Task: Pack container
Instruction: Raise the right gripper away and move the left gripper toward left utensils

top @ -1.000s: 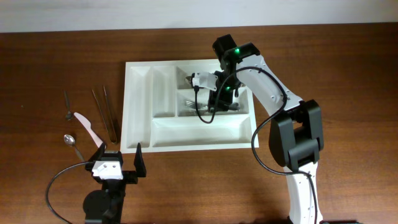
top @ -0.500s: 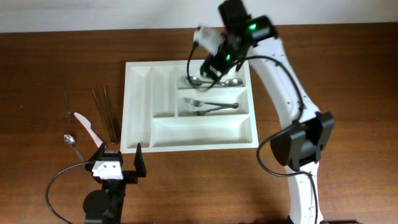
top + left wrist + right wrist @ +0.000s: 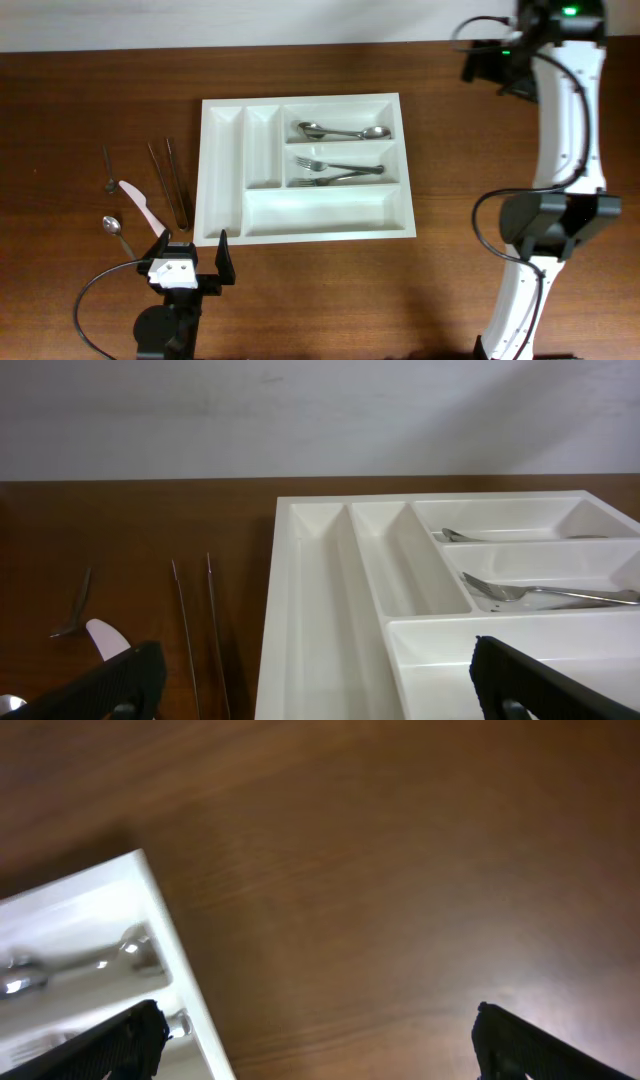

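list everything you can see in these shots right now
container: 1, white, table centre
spoons: 2, silver, its top long compartment
forks: 2, silver, its middle long compartment
thin sticks: 2, dark metal, left of container
knife: 1, pale, left of sticks
loose spoon: 1, silver, beside knife
small utensil: 1, silver, far left
table: 1, brown wood
left gripper: 1, black, open, near container's lower-left corner
right gripper: 1, black, open, past container's upper-right corner

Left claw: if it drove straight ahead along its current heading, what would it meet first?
Likely the tray's near-left corner: the open left claw points at it, with the leftmost narrow compartment beyond. Its height is unclear, so it might pass over the rim.
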Controlling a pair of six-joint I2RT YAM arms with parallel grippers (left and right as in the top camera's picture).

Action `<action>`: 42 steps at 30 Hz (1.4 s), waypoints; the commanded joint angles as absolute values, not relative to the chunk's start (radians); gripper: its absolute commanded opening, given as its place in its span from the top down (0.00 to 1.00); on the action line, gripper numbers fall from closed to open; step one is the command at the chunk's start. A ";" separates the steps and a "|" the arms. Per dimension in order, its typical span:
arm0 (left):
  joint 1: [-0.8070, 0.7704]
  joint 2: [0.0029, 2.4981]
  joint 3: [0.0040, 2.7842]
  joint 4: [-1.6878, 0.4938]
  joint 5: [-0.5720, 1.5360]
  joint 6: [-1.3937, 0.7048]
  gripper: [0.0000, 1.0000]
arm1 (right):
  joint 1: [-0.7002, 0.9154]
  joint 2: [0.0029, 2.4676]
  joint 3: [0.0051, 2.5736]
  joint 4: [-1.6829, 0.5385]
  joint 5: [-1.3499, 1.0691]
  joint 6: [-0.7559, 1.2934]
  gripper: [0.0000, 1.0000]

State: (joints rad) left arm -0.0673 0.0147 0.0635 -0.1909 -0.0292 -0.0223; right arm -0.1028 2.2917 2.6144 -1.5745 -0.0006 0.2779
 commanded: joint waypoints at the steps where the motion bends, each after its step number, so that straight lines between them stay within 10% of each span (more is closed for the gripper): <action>1: -0.069 0.005 0.056 -0.188 -0.021 -0.007 0.01 | -0.134 2.280 2.619 -1.610 -0.041 0.348 0.01; 17: -0.069 0.041 0.224 -0.300 -0.160 -0.149 0.01 | -0.158 2.280 2.619 -1.695 -0.041 0.349 0.01; 29: -0.069 0.599 0.891 -0.767 -0.317 -0.134 0.01 | -0.158 2.280 2.619 -1.695 -0.041 0.349 0.01; 42: -0.070 1.150 1.128 -1.217 0.334 -0.134 0.01 | -0.158 2.280 2.619 -1.695 -0.041 0.349 0.01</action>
